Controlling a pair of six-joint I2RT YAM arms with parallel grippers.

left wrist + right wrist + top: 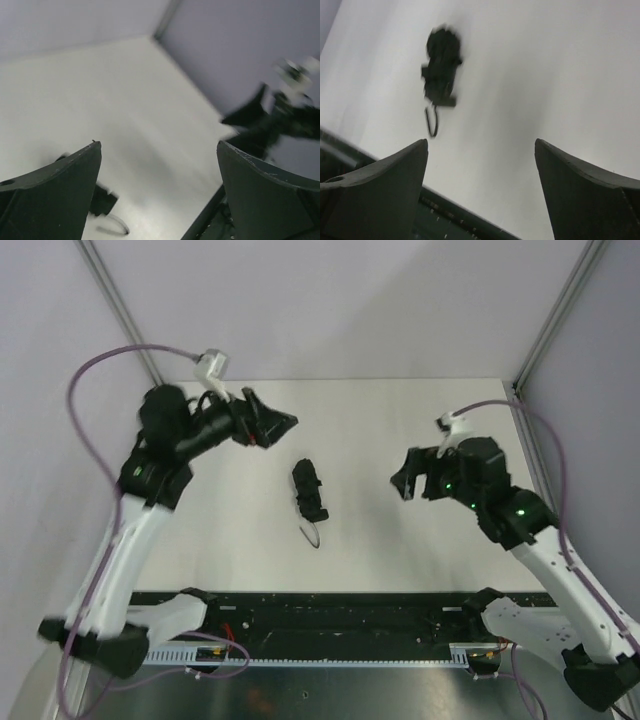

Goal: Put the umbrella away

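Note:
The black folded umbrella (309,491) lies on the white table near the middle, its wrist loop (311,534) trailing toward the near edge. It also shows in the right wrist view (441,67) and partly in the left wrist view (102,201), behind the left finger. My left gripper (278,424) is open and empty, raised above the table beyond the umbrella and slightly to its left. My right gripper (403,480) is open and empty, raised to the umbrella's right.
A black rail (340,615) runs along the table's near edge. Grey walls with metal posts (120,310) enclose the table on three sides. The right arm (280,117) shows blurred in the left wrist view.

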